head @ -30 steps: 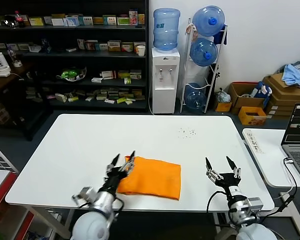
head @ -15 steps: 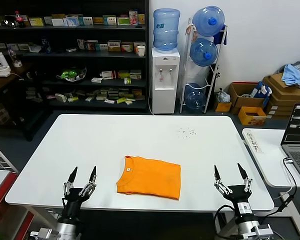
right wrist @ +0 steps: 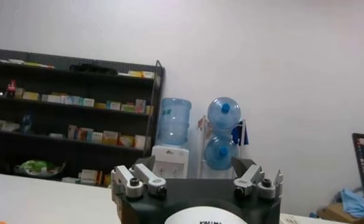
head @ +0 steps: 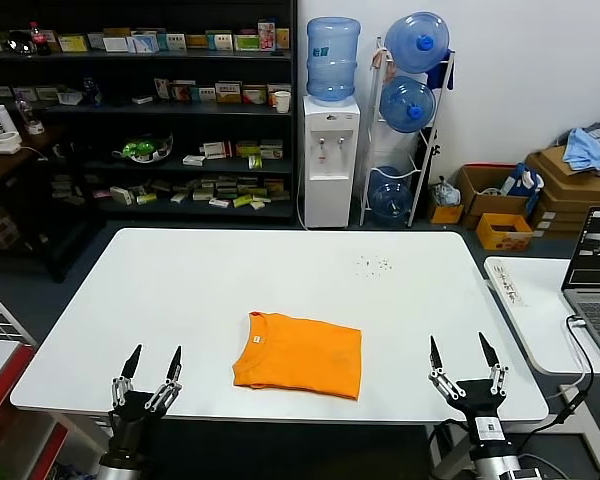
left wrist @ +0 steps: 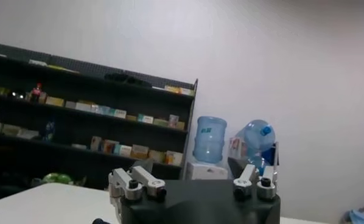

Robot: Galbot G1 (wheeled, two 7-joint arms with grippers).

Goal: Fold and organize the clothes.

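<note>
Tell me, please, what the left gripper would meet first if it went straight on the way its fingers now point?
Probably the shelves or wall beyond the table: the open left gripper points forward from the table's near edge, well clear of the T-shirt.

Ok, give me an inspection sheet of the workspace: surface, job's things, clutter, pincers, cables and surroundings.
Surface: white table, small dark specks toward the far side.
Job's things: orange T-shirt folded into a flat rectangle near the front edge.
Clutter: nothing seen on the table besides the specks.
Pincers: left pincer and right pincer open, empty, at the front edge on either side of the shirt.
Cables: black cable by the laptop.
Surroundings: shelves, water dispenser, boxes.
</note>
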